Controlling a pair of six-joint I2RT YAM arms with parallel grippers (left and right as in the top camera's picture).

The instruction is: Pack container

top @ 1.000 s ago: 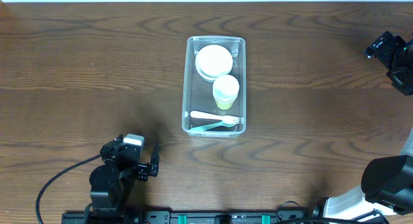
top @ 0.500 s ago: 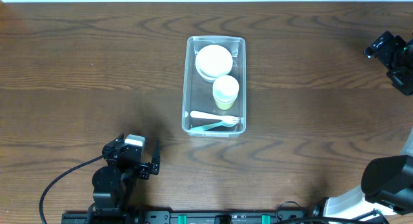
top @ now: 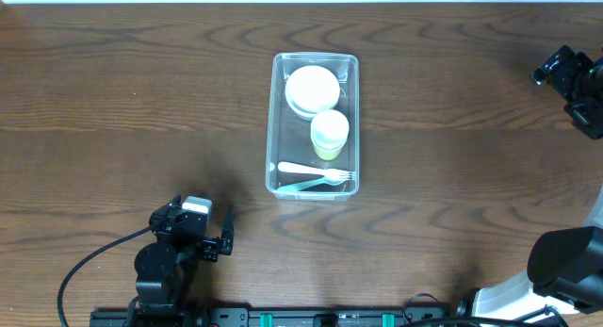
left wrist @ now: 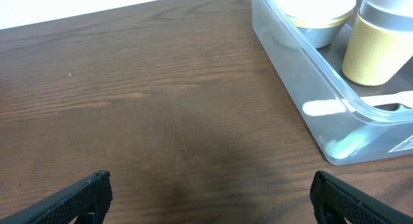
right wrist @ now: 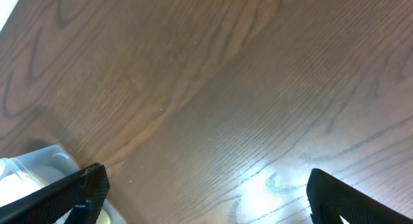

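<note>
One clear container [top: 274,120], two bowls [top: 312,88] in a stack, one cup [top: 330,131], one white fork [top: 311,169], one blue fork or spoon [top: 298,187], one brown desk [top: 141,101]

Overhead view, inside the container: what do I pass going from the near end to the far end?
In the container, near to far: white fork and teal utensil lying together at the near end → cup → stacked bowls at the far end.
</note>
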